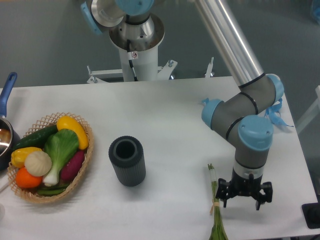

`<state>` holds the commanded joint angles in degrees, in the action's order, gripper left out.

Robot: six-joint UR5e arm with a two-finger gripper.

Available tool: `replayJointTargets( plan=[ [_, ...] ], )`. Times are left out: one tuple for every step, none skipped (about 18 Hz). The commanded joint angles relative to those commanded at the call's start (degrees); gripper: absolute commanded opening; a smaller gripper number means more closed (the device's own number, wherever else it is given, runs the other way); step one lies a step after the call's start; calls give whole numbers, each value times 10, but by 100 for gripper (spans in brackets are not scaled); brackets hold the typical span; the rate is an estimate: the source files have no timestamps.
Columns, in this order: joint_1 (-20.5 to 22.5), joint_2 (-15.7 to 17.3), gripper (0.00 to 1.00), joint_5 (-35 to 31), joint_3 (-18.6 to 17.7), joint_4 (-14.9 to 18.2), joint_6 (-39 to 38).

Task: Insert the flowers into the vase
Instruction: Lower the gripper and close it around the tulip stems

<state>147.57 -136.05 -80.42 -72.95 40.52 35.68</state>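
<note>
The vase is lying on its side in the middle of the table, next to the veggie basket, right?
Not quite. In the camera view the vase stands upright, round mouth facing up. It is indeed mid-table, with the veggie basket beside it.

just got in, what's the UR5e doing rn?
Going for the flowers: only their green stems show, lying at the table's front edge. The gripper is low, just right of the stems, jaws open, nothing held. The vase stands upright and empty, left of the stems, beside a produce basket.

Ribbed dark grey vase, green flower stems
</note>
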Motion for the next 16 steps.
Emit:
replayJointTargets(
  plan=[
    [-1, -1, 100, 0, -1, -1, -1],
    [-4, -2, 100, 0, -1, -1, -1],
    [-11, -4, 100, 0, -1, -1, -1],
    [-14, -8, 100, 0, 0, -1, -1],
    [-15, -11, 100, 1, 2, -2, -2],
    [-16, -14, 100, 1, 3, -2, -1],
    [-16, -16, 100, 1, 3, -3, -1],
    [-16, -16, 99, 1, 4, -3, 0],
    [-16, -17, 99, 1, 4, -3, 0],
    [-16, -18, 99, 1, 4, -3, 1],
    [-17, -18, 99, 1, 2, -2, 0],
    [-21, -18, 97, 0, 2, -2, 1],
    [-22, -19, 93, 0, 2, -2, 1],
    [-23, -19, 89, 0, 1, -2, 1],
    [-23, -19, 86, 0, 0, -2, 2],
    [-23, -19, 82, 0, 0, -2, 3]
  ],
)
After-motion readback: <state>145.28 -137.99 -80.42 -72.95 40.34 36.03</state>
